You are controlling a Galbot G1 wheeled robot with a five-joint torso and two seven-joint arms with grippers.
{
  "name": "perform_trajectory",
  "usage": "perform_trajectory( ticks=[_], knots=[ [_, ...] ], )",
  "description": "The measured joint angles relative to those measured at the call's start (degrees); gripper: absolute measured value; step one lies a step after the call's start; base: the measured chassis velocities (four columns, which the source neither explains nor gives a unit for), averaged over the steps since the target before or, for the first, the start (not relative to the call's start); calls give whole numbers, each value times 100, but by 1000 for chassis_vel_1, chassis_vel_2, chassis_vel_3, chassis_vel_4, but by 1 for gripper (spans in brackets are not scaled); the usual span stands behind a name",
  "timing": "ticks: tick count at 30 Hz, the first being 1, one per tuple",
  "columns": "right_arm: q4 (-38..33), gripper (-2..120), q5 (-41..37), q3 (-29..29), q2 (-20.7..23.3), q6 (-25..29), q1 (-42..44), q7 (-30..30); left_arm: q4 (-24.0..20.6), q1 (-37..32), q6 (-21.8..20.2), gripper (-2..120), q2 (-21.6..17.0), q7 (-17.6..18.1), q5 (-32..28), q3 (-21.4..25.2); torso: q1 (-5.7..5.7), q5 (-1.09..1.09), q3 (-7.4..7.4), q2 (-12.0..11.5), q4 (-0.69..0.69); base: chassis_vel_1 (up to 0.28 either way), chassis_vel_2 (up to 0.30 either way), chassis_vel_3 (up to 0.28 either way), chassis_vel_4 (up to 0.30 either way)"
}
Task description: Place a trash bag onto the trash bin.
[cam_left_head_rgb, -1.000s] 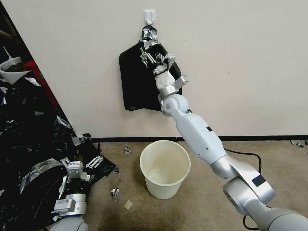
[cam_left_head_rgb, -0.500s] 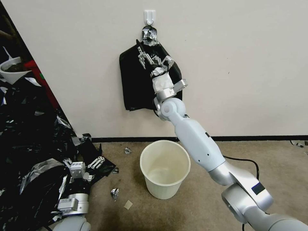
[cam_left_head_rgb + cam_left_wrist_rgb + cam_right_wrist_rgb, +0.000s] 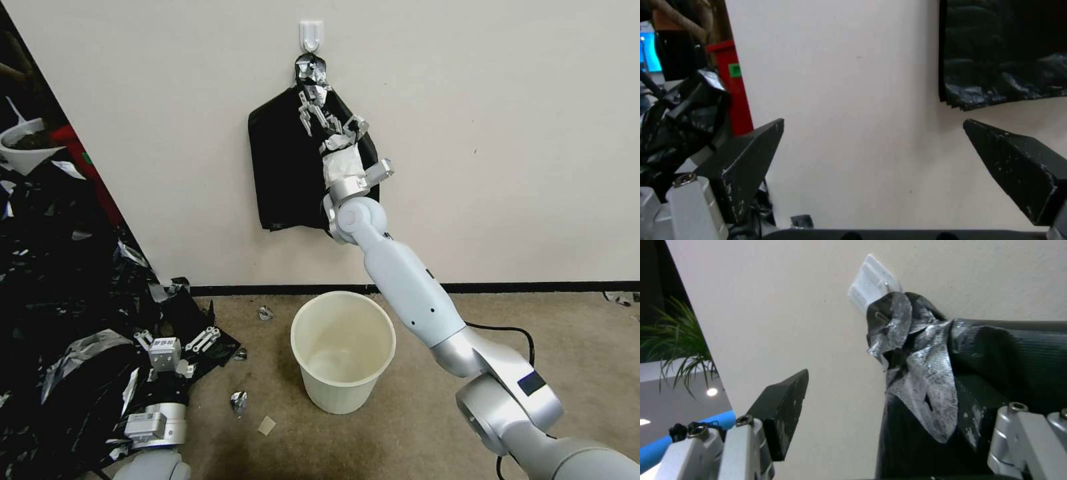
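Observation:
The cream-white trash bin [image 3: 333, 393] stands upright and unlined on the carpet below the wall. The trash bag is hidden; I see a thick stack of black bags [image 3: 283, 167] with a grey-taped top, hanging from a white wall hook [image 3: 311, 33]. My right gripper [image 3: 331, 115] is raised against the upper part of that stack, just under the tape, open. In the right wrist view one dark finger pad [image 3: 782, 413] is off the stack [image 3: 996, 350] on the wall side. My left gripper [image 3: 177, 340] rests low at the left over black plastic, open and holding nothing [image 3: 873, 125].
A sprawling mass of black plastic sheeting [image 3: 60, 300] covers the floor at the left. Small foil scraps [image 3: 238, 402] lie on the carpet near the bin. A white bowl-shaped vessel [image 3: 23, 147] sits at the far left. A black cable [image 3: 507, 320] runs behind my right arm.
My right gripper shifted only slightly near the taped top of the stack, staying open. The left gripper shifted slightly. The bin has not moved.

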State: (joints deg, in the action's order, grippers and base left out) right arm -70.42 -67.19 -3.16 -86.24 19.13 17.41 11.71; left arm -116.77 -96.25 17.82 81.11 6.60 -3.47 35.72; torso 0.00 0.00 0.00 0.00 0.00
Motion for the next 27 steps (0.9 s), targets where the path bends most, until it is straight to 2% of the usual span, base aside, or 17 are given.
perform_trajectory(
  ticks=[3,6,7,10,11,19,22,27],
  knots=[
    [34,68,10,-16,-19,-2,-54,2,2,3,3,100,11,2,12,-1,0,0,0,0,0,0,0,0,0],
    [112,54,63,-7,-47,0,-87,3,6,2,9,100,19,4,23,-4,0,0,0,0,0,0,0,0,0],
    [112,54,63,-7,-47,0,-87,3,6,2,9,100,19,4,23,-4,0,0,0,0,0,0,0,0,0],
    [147,41,126,9,-48,4,-92,5,10,0,14,100,24,5,29,-10,0,0,0,0,0,0,0,0,0],
    [147,41,126,9,-48,4,-92,5,10,0,14,100,24,5,29,-10,0,0,0,0,0,0,0,0,0],
    [282,7,237,91,-65,18,-161,12,45,3,24,100,45,5,68,-38,0,0,0,0,0,0,0,0,0],
    [318,0,292,111,-71,49,-162,95,52,3,27,100,45,5,72,-38,0,0,0,0,0,0,0,0,0],
    [366,0,364,151,-86,123,-122,403,72,4,46,100,48,5,86,-41,0,0,0,0,0,0,0,0,0]
  ],
)
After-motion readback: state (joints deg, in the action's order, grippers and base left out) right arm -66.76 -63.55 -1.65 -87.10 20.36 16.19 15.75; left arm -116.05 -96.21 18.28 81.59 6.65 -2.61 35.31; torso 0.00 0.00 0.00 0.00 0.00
